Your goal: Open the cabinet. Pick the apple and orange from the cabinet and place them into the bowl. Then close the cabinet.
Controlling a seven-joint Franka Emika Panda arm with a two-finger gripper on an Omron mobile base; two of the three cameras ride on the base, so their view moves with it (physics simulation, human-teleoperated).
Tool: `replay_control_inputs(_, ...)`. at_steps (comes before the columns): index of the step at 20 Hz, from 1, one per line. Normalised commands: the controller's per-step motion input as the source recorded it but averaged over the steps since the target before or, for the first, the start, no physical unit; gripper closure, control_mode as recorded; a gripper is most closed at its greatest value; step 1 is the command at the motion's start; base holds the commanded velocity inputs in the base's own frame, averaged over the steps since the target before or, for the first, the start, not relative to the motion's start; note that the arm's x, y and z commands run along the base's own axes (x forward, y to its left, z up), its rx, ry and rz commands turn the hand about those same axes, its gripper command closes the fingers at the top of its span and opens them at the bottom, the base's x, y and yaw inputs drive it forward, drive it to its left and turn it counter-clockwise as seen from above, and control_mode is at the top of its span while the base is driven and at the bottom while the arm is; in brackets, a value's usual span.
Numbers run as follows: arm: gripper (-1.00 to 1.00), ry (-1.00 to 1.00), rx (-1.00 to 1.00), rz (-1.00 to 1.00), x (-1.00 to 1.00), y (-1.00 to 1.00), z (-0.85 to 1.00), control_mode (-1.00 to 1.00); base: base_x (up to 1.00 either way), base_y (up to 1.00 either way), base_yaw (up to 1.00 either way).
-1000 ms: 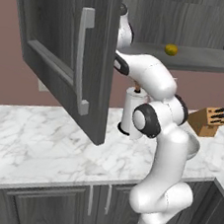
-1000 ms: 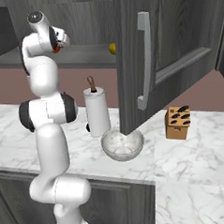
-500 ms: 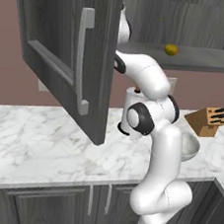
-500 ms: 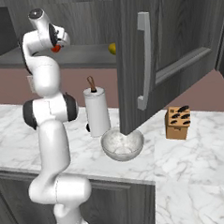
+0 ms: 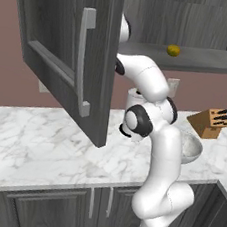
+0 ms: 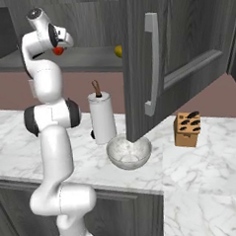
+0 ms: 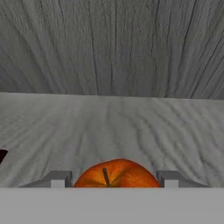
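Comparing this moment with the second before it, the large dark grey wood-grain cabinet (image 5: 67,54) stood just as open, its door with the long silver bar handle swung wide over the white marble surface (image 5: 31,140). The white arm (image 5: 149,84) had changed the most: its dark elbow joint had sunk a little and drifted left, while its upper end stayed reaching onto the cabinet shelf (image 5: 207,61).

The shallow whitish-grey speckled bowl (image 6: 117,157) sat untouched near the front edge of the surface, just beside the paper-towel roll (image 6: 102,118), and held nothing.

The hand (image 6: 61,43) had moved deeper into the cabinet. It was at the left part of the shelf, and its fingers looked pressed against both sides of the round red apple (image 7: 116,175), grasping it. The small yellow-orange fruit (image 5: 173,50) lay well apart, further along the shelf.

In my judgement, the elbow's shift came from reaching further in to the apple; the orange and the door remained to be dealt with.
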Motion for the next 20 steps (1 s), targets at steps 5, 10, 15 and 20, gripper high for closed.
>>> replay_control_inputs(5, 1.0, -0.08, -0.08, 0.0, 0.0, 0.0, -0.33, -1.0, 0.0, 0.0, 0.0)
replay_control_inputs(10, 1.0, -0.12, -0.07, 0.0, -0.07, 0.0, -0.11, -1.0, 0.0, 0.0, 0.0)
replay_control_inputs(15, 1.0, -0.14, -0.07, 0.0, -0.33, 0.0, -0.03, -1.0, 0.0, 0.0, 0.0)
replay_control_inputs(20, 1.0, -0.06, -0.04, 0.0, -0.55, 0.0, -0.03, -1.0, 0.0, 0.0, 0.0)
